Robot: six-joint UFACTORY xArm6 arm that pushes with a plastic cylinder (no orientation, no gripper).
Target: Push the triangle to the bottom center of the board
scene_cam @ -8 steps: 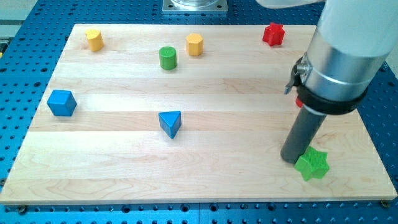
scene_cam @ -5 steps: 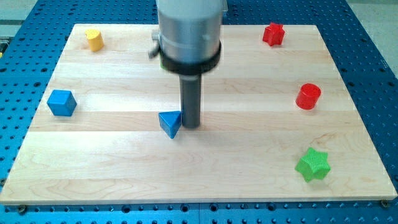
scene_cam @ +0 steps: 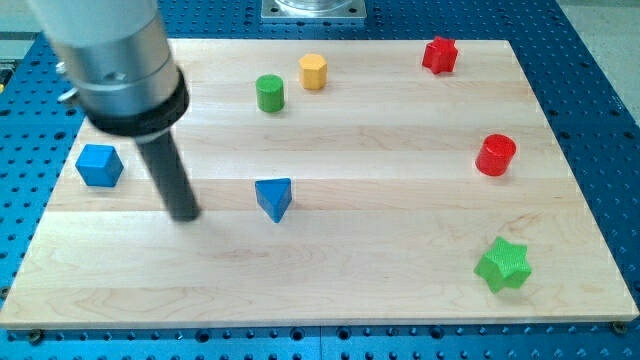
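The blue triangle (scene_cam: 273, 198) lies a little left of the board's middle. My tip (scene_cam: 184, 214) rests on the board to the triangle's left, a clear gap away and not touching it. The tip stands between the triangle and the blue cube (scene_cam: 99, 165), lower in the view than the cube. The arm's grey body covers the board's top left corner.
A green cylinder (scene_cam: 269, 93) and a yellow hexagon (scene_cam: 313, 71) stand near the top middle. A red star (scene_cam: 438, 54) is at the top right, a red cylinder (scene_cam: 495, 155) at the right edge, a green star (scene_cam: 501, 264) at the bottom right.
My tip has swept left across the board, from beside the green star, past the triangle's right side, to the triangle's left. The triangle has not visibly moved. The yellow block at top left is now hidden.
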